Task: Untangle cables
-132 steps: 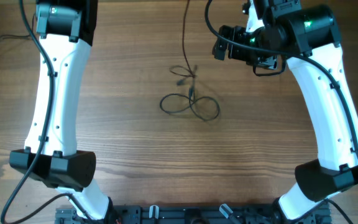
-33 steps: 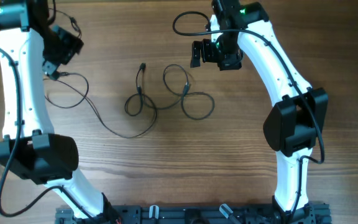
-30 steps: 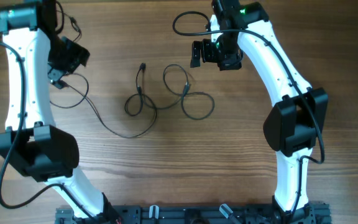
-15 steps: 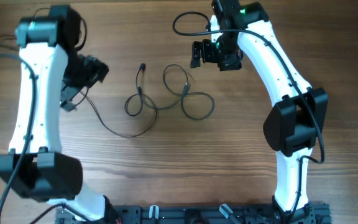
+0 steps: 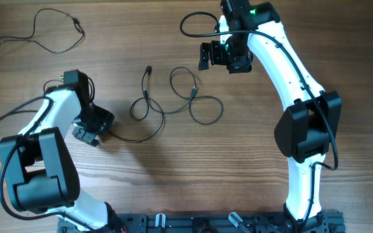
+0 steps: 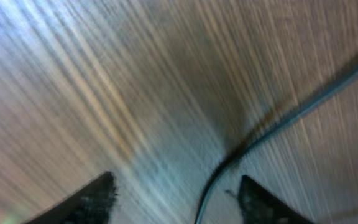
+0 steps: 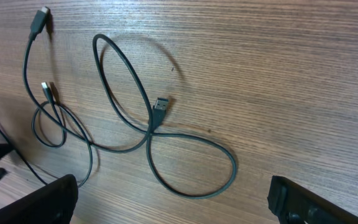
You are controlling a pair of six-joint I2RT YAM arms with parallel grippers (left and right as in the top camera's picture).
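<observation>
**Looped cables mid-table, both grippers gaping**

Lying mid-table on the streaky-grained wooden table (image 5: 251,188): thin, smooth black cables (image 5: 173,103), curled into soft overlapping loops. Swung down from the far-left side since half a second ago: left gripper (image 5: 90,133), now low over the trailing strand, fingers apart, clenching nothing. Unchanged: right gripper (image 5: 204,55), spread wide, empty. Stretched left to right overall, with one plug end (image 5: 148,68) aimed at the far edge. Resting at the far-left corner: one separate loose cable (image 5: 44,35).
</observation>
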